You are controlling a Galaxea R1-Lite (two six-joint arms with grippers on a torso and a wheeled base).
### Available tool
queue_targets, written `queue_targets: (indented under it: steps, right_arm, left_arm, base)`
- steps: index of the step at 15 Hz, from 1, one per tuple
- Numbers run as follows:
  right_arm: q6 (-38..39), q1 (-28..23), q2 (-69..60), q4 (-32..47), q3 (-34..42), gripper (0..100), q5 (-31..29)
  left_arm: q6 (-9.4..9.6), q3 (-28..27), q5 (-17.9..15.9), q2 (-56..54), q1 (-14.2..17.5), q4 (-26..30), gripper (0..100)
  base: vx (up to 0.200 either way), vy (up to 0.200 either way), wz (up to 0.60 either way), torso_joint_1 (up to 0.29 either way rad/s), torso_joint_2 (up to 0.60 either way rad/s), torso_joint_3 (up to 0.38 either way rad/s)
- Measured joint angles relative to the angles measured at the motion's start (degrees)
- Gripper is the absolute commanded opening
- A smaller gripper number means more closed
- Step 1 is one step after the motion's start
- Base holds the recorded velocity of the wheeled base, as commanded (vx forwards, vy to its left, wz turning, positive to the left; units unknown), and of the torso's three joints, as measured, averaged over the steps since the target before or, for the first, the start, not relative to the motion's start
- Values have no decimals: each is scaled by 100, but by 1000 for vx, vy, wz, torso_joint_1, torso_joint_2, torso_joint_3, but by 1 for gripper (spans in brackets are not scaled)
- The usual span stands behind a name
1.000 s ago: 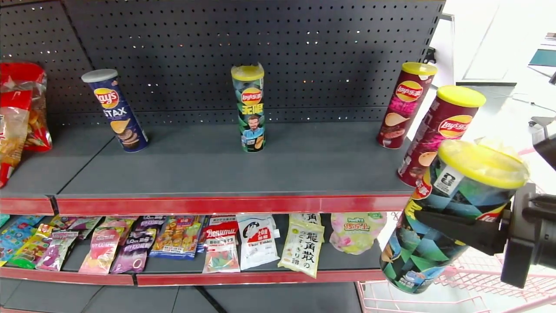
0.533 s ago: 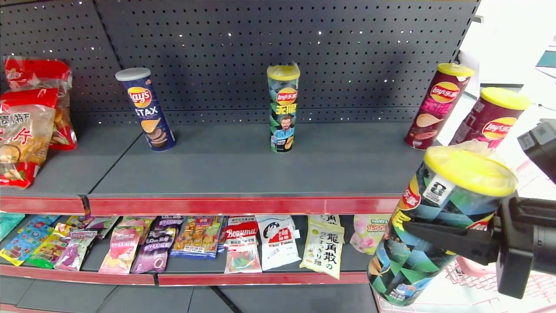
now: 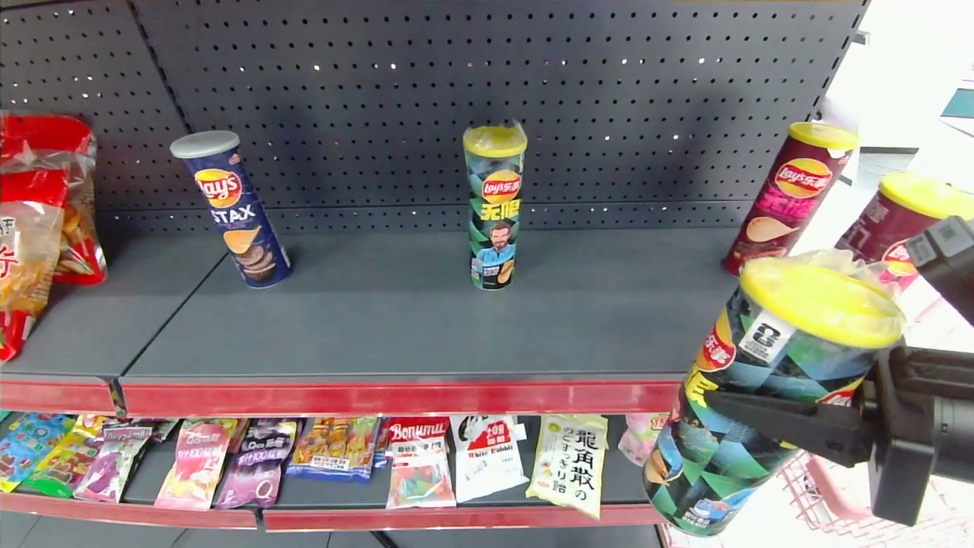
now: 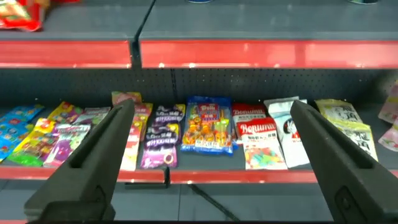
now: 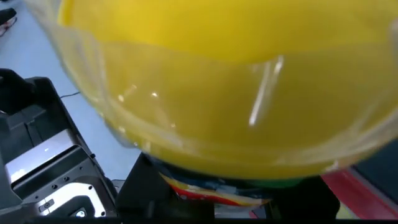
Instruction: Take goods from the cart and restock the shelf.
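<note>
1. At the right end of the shelf (image 3: 396,396), just in front of its red lip, the right claw (image 3: 761,415) is clamped around the middle of a green-patterned can (image 3: 791,342) with a yellow lid. One dark finger crosses the can's front.
2. Its long axis stands near upright, with the lid tipped a little to the robot's right and the base hanging over the pink cart (image 3: 825,495).
3. From the claw, the bare board lies up, to the left and farther back. The widest gap is between the matching can (image 3: 493,209) mid-shelf and the near maroon can (image 3: 791,198).
4. I judge the right arm far the nearer to that gap. The can's base sits lower than the board, so it needs lifting over the lip before it goes in.
5. Down at the lower shelf, the left claw (image 4: 211,109) is spread wide and holds nothing, facing a row of pouches (image 4: 208,124).
6. Count of cans: five.
   - Green-patterned: two, one held and one shelved.
   - Maroon: two, the second (image 3: 905,221) partly hidden behind the held can.
   - Blue can (image 3: 232,209): one, on the left.
7. Red snack bags (image 3: 42,221) stack at the far left, too overlapped to count. The pouches overlap as well.
</note>
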Motion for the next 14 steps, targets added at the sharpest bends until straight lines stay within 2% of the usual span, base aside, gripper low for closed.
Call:
queue_targets:
  steps: [3, 14]
  right_arm:
    - [9, -2, 12, 0, 0, 0, -5]
    - [-119, 0, -68, 9, 46, 0, -2]
  left_arm:
    - [0, 0, 0, 0, 0, 2, 100]
    - [6, -5, -29, 13, -5, 5, 100]
  base:
    - [200, 0, 0, 1, 4, 1]
    - [0, 0, 0, 0, 0, 0]
